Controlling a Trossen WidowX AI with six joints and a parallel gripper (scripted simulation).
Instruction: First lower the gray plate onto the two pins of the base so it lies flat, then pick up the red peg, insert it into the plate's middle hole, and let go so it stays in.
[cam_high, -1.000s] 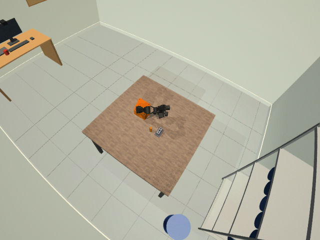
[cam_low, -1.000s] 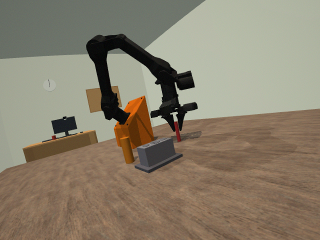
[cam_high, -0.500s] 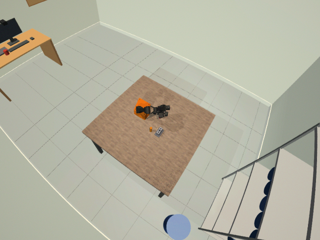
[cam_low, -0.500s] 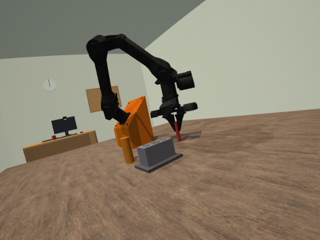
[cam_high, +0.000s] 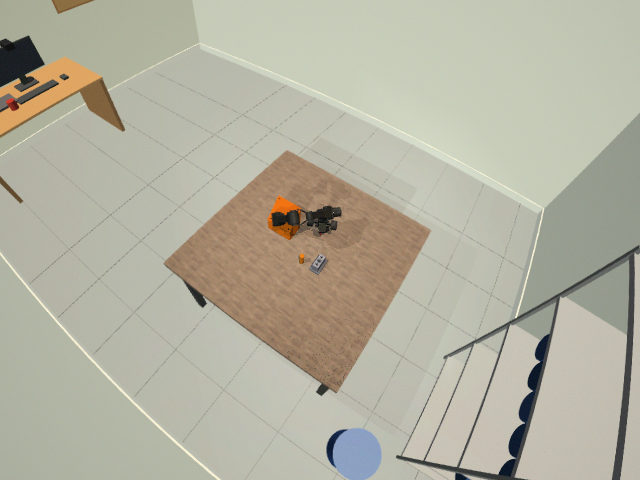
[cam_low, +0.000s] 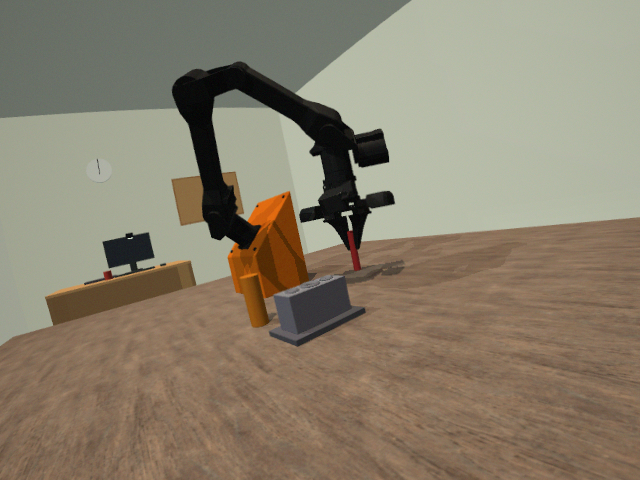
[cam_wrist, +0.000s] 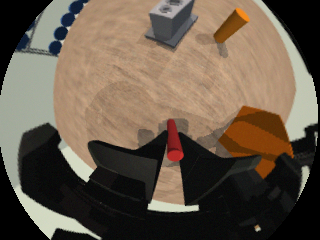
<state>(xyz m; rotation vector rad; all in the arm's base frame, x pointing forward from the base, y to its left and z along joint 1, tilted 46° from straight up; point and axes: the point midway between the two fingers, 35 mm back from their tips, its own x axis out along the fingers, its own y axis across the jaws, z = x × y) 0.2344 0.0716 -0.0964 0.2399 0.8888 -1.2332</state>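
Orange cylinder (cam_high: 301, 258) (cam_low: 254, 300) (cam_wrist: 231, 26) is being supported upright by the brown table (cam_high: 289, 315) (cam_low: 413, 387) (cam_wrist: 125, 65). Monitor (cam_high: 23, 59) (cam_low: 128, 250), keyboard (cam_high: 37, 91) and red cup (cam_high: 12, 104) (cam_low: 107, 274) are being held by the desk (cam_high: 77, 72) (cam_low: 124, 294). Round clock (cam_low: 98, 170) and tan board (cam_high: 72, 4) (cam_low: 187, 201) are being displayed on the wall. Dark round items (cam_high: 528, 405) (cam_wrist: 67, 20) are being partly hidden at the rack (cam_high: 560, 295) (cam_wrist: 42, 51); light-blue disc-topped object (cam_high: 357, 453) is being seen nearby.

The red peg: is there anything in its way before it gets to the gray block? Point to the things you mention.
Nothing visible stands between the red peg (cam_low: 354, 253) (cam_wrist: 173, 142), held in the gripper (cam_high: 321, 233) (cam_low: 353, 246) (cam_wrist: 172, 134), and the gray block (cam_high: 319, 261) (cam_low: 315, 304) (cam_wrist: 170, 22). The orange cylinder (cam_high: 301, 258) (cam_low: 254, 300) (cam_wrist: 231, 25) stands beside the block, off that path.
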